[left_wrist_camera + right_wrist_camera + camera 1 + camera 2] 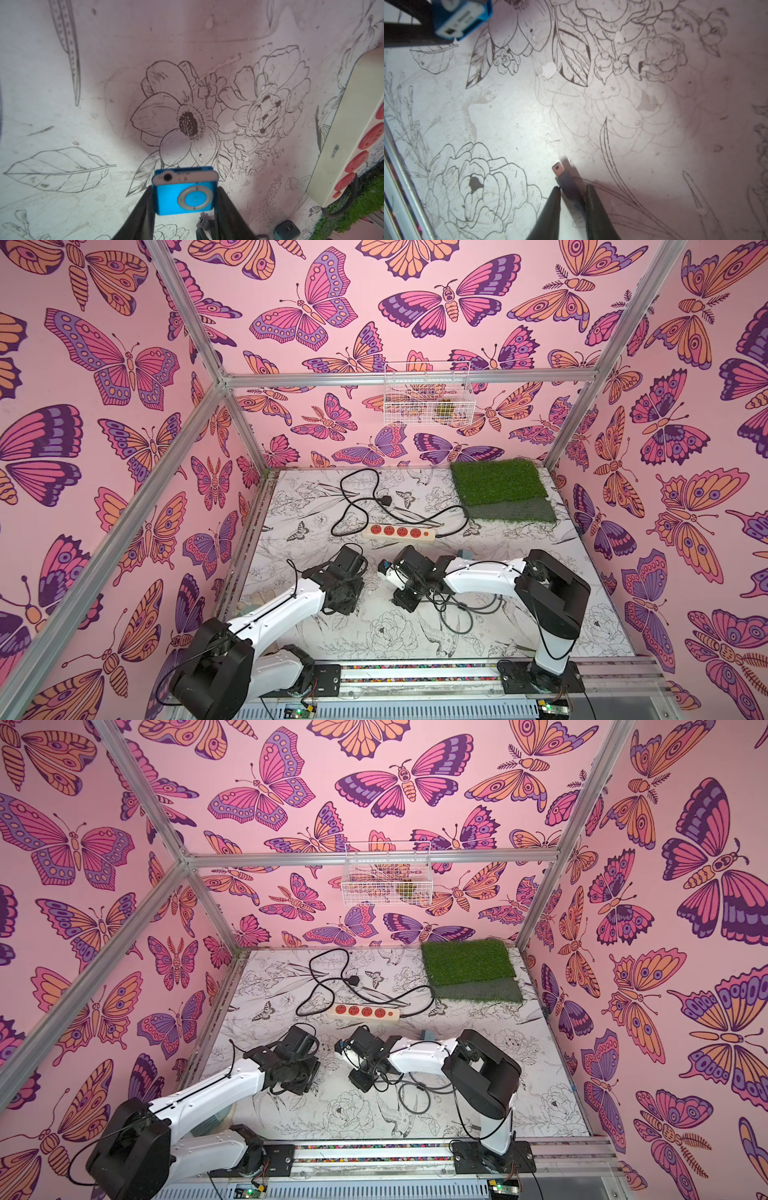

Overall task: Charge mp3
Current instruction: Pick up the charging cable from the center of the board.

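Observation:
The mp3 [184,195], a small bright-blue square with a pale round pad, hangs above the table. My left gripper [185,190] is shut on its two sides. In the right wrist view the mp3 [462,18] shows in the top left corner, its port end facing me. My right gripper [572,188] is closing on the grey body of a small USB plug [560,172], whose metal tip sticks out ahead of the fingers. The same plug [202,221] appears just under the mp3 in the left wrist view. In a top view the mp3 [385,563] is hidden by my left gripper.
A cream power strip [399,532] with red sockets lies behind the grippers, its black cord [361,497] looping to the back. The teal-grey charger cube [464,553] sits behind my right forearm. Cable loops [453,614] lie under that arm. A grass mat [498,485] fills the back right corner.

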